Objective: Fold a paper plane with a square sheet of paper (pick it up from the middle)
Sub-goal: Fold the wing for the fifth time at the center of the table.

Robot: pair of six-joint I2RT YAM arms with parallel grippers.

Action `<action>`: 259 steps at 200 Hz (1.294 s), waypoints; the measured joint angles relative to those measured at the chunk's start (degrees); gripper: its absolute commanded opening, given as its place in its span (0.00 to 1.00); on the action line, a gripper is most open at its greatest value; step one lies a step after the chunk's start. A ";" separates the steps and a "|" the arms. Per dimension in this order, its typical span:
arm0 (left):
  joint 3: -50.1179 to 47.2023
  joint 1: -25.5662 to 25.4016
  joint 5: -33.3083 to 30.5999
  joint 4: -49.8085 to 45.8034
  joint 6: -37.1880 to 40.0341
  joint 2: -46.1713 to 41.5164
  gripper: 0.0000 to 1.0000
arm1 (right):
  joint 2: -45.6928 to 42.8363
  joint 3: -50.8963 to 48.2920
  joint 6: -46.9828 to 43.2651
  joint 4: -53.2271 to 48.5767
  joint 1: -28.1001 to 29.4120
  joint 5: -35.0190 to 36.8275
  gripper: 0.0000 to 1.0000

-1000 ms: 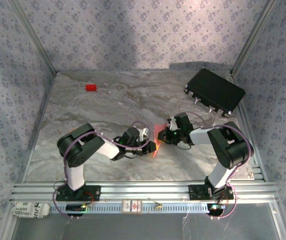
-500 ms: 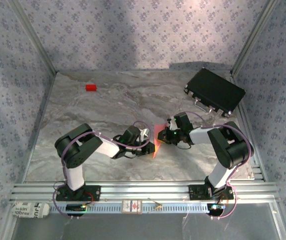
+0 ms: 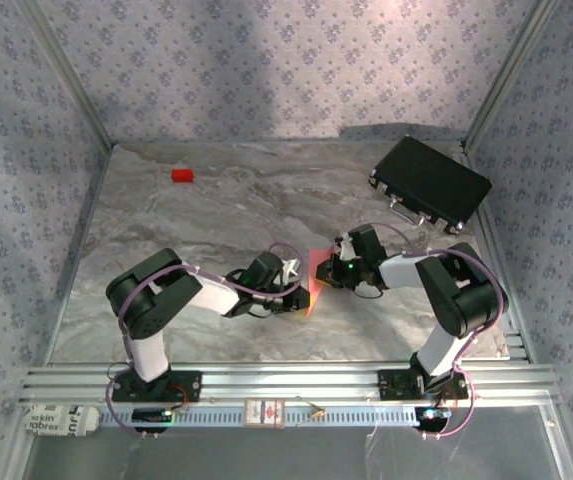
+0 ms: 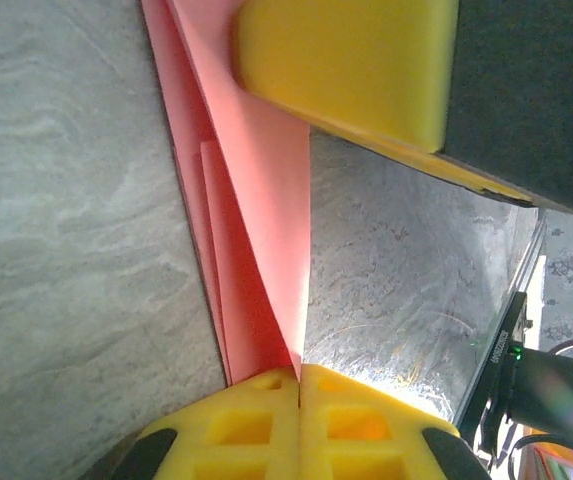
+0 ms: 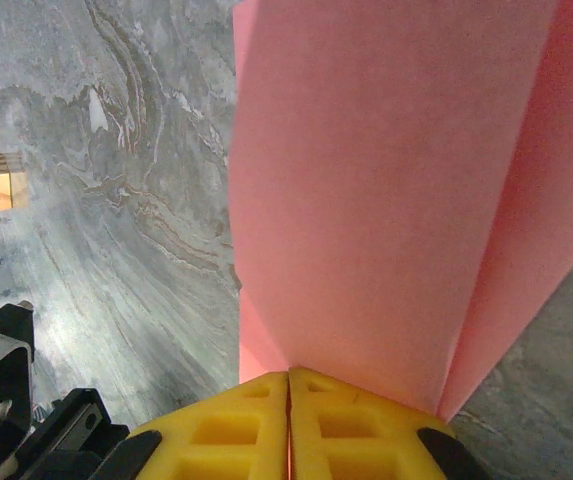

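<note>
The salmon-pink square sheet of paper [image 3: 312, 276] is folded into a narrow, layered shape. It is held on edge just above the table between the two arms. My left gripper [image 3: 302, 293] is shut on its near edge; in the left wrist view the yellow fingertips [image 4: 266, 425] pinch the paper [image 4: 256, 200] where its layers meet. My right gripper [image 3: 328, 272] is shut on the far side. In the right wrist view its closed fingers [image 5: 226, 430] clamp the broad pink flap [image 5: 386, 180]. The right gripper's yellow pad [image 4: 346, 60] shows at the top of the left wrist view.
A small red block [image 3: 182, 175] lies at the back left of the marbled table [image 3: 216, 210]. A black rectangular case [image 3: 430, 184] sits at the back right. Patterned walls close in the back and both sides. An aluminium rail [image 3: 286, 380] runs along the near edge.
My left gripper has closed onto the paper. The left arm's elbow has shifted slightly to the left. The right arm and the paper have stayed where they were.
</note>
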 measured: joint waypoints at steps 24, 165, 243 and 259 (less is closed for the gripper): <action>0.02 -0.02 -0.13 -0.44 0.20 -0.17 0.13 | 0.00 0.00 0.00 -0.02 0.02 0.02 0.10; -0.70 -1.46 0.17 -4.15 2.45 -2.75 0.05 | 0.00 0.00 0.02 -0.07 0.02 0.20 0.10; -0.87 -1.55 0.02 -5.99 2.97 -3.30 0.14 | 0.00 0.11 0.02 -0.31 0.02 0.22 0.10; -1.01 -1.75 0.00 -6.47 2.99 -3.85 0.13 | 0.00 0.11 0.02 -0.31 0.02 0.22 0.10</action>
